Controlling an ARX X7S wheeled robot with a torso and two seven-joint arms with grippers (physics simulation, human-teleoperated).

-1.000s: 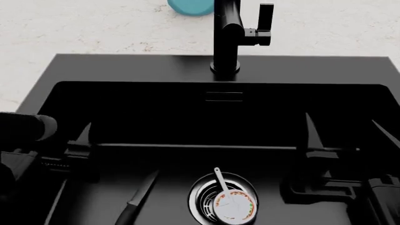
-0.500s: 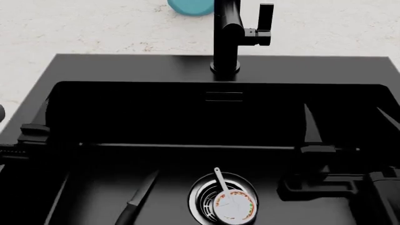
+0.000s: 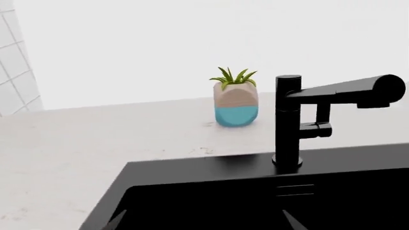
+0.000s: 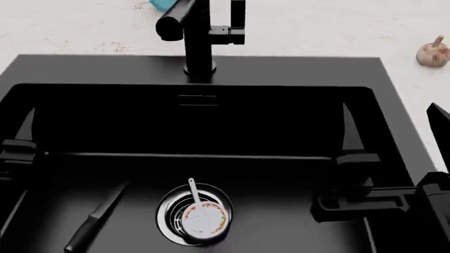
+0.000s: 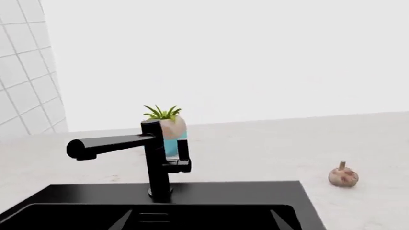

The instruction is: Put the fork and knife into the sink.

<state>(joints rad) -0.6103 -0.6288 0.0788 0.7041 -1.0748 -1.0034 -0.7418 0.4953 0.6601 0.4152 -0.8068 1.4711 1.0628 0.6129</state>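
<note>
The black sink (image 4: pixel 281 68) fills the head view. The knife (image 4: pixel 98 217) lies flat on the basin floor at the lower left, dark handle toward me. I cannot make out the fork anywhere. Over the sink's left side, one of my left gripper's fingers (image 4: pixel 27 126) shows. In the left wrist view that gripper (image 3: pixel 203 223) is open and empty. My right gripper (image 4: pixel 392 126) hangs open and empty over the sink's right side. Its two tips also show in the right wrist view (image 5: pixel 201 220).
A round metal drain (image 4: pixel 168 213) holds a small white disc with a pale handle (image 4: pixel 202 219). The black faucet (image 4: pixel 199 37) stands on the back rim. A blue potted plant (image 3: pixel 236 103) and a garlic bulb (image 4: pixel 431 52) sit on the pale counter.
The head view has swung right, so sink, faucet, knife and drain now sit further left and the garlic has come into view. My left gripper drew back toward the sink's left wall.
</note>
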